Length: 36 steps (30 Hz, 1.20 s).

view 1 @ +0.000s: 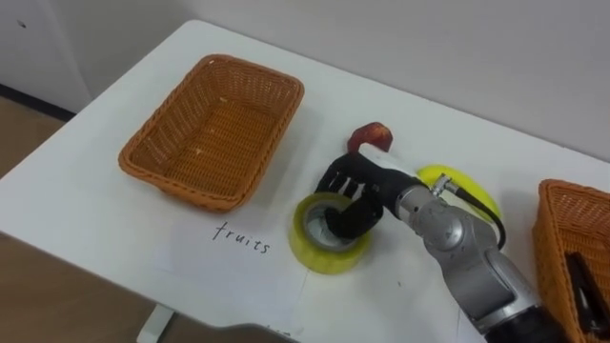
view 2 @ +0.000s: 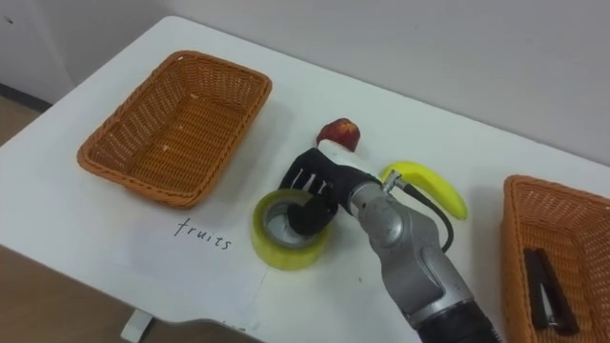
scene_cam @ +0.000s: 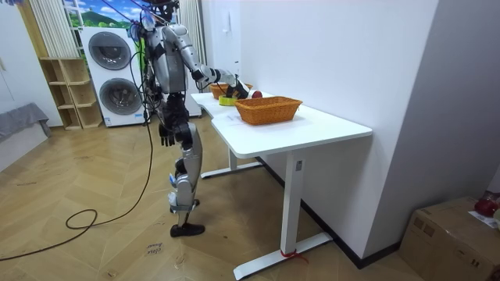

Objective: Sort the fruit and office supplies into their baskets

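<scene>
Your right hand [view 1: 357, 193] rests on the yellow tape roll [view 1: 324, 255] at mid-desk [view 1: 86, 191]. Its fingers [view 1: 338, 177] lie spread over the far rim and the thumb dips into the hole; you cannot tell whether they pinch it. The apple [view 1: 372, 136] and banana [view 1: 464, 183] lie just behind. The left basket [view 1: 214, 133] stands apart, and the right basket [view 2: 577, 233] holds a dark item [view 2: 545, 278]. Your left hand [scene_cam: 166, 135] hangs at your side.

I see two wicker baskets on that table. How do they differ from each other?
The left basket is empty; the right basket holds a dark, long item. A paper label lies on the table just in front of the left basket, while the right basket sits at the table's far right, partly cut off by the picture's edge. Both are rectangular, woven, orange-brown wicker.
</scene>
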Motion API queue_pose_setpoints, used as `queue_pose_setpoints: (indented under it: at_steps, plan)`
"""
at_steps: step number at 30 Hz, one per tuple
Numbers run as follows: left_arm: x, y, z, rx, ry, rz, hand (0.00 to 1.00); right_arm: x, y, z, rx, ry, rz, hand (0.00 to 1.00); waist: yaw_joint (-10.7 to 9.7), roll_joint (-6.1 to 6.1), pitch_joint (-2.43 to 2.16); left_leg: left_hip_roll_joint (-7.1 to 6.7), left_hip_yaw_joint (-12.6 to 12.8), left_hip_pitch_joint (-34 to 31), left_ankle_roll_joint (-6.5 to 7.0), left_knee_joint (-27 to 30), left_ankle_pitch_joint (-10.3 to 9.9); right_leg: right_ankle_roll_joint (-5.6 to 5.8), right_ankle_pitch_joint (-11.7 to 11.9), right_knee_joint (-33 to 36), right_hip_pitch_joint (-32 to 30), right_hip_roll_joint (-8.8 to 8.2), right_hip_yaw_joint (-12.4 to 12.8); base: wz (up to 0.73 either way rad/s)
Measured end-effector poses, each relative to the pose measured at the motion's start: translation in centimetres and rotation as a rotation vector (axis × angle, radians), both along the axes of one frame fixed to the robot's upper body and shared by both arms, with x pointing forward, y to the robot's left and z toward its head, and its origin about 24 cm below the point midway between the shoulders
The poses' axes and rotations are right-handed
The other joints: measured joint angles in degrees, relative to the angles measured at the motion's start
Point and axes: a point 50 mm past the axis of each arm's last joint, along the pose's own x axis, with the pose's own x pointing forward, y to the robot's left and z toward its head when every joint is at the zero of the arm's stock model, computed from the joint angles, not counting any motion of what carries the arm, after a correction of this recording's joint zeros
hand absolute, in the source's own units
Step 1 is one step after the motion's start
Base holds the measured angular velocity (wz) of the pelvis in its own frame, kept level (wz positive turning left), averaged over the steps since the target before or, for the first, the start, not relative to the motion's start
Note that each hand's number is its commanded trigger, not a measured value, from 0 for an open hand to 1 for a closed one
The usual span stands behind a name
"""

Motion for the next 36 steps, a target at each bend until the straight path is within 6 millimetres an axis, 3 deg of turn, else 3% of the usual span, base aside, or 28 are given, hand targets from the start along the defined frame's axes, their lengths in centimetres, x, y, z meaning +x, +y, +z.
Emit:
queue_pose_setpoints:
  at_steps: [13,24,34,36]
  plan:
    - [0.0,0.0,0.0,0.0,-0.001,-0.001,0.0,0.0,0.0,0.0,0.003,0.004,0.002,1.0,0.0,0.05,0.04,0.0,0.31,0.44,0.01,-0.01,0.01,0.0,0.0,0.01,0.02,-0.03,0.56,0.0]
    - [0.6,-0.2,-0.1,-0.007,-0.023,-0.007,0.0,0.0,-0.1,0.2,0.027,0.002,0.014,1.0,-0.46,0.72,0.45,-0.02,0.39,0.47,0.01,-0.04,0.0,0.0,0.0,0.01,0.25,-0.04,0.47,0.0]
    - [0.6,-0.2,-0.1,-0.007,-0.028,0.016,0.0,-1.3,-0.8,0.6,0.074,-0.007,0.001,1.0,-0.63,0.81,0.36,0.01,0.61,0.75,0.06,-0.11,0.04,0.0,0.0,-0.01,-0.11,-0.06,0.7,0.0]
    - [0.5,-0.2,-0.1,-0.007,-0.027,0.018,0.0,-1.2,-1.1,1.0,0.07,-0.022,-0.001,1.0,-1.44,0.71,0.18,-0.03,0.7,0.83,0.1,-0.15,0.07,0.0,0.0,0.0,-0.05,-0.15,0.81,0.0]
